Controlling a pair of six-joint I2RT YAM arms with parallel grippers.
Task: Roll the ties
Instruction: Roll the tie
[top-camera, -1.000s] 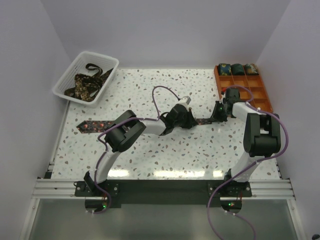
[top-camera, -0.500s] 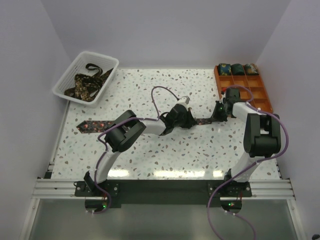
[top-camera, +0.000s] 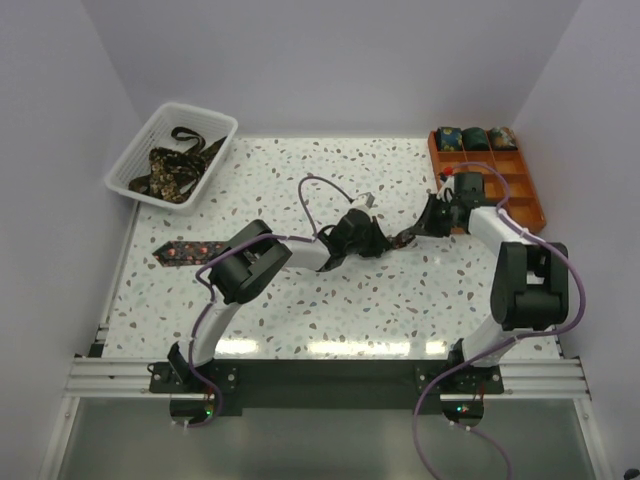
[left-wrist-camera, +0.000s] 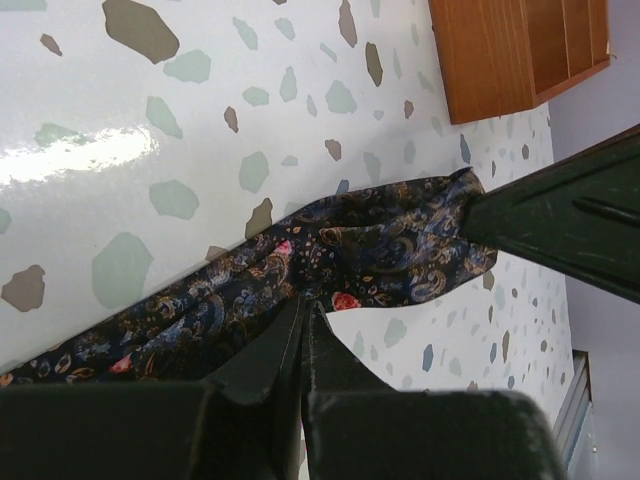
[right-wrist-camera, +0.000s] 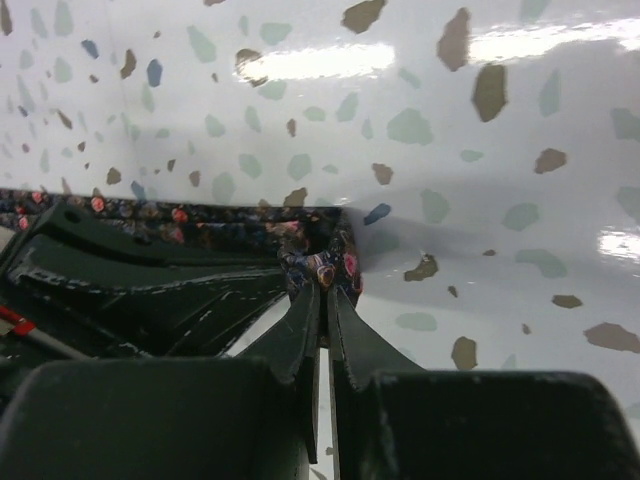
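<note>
**A:** Where's the tie?

**B:** I see the tie (top-camera: 190, 250) laid out long across the speckled desk (top-camera: 330, 310). Its pointed end is near the left edge, and its other end is right of centre, between my two arms.

**A:** And your hands?

**B:** My left hand (left-wrist-camera: 305, 308) is pinched tight on the printed fabric, a little in from that right end. My right hand (right-wrist-camera: 322, 280) is closed too, nipping the very tip of the same tie, just beside the left one.

**A:** What's around them?

**B:** Three rolled ties (top-camera: 474, 138) sit in the far row of the orange tray (top-camera: 520, 185) on the right. Loose ties (top-camera: 170, 170) lie heaped in the white basket (top-camera: 130, 150) at the far left corner.
</note>
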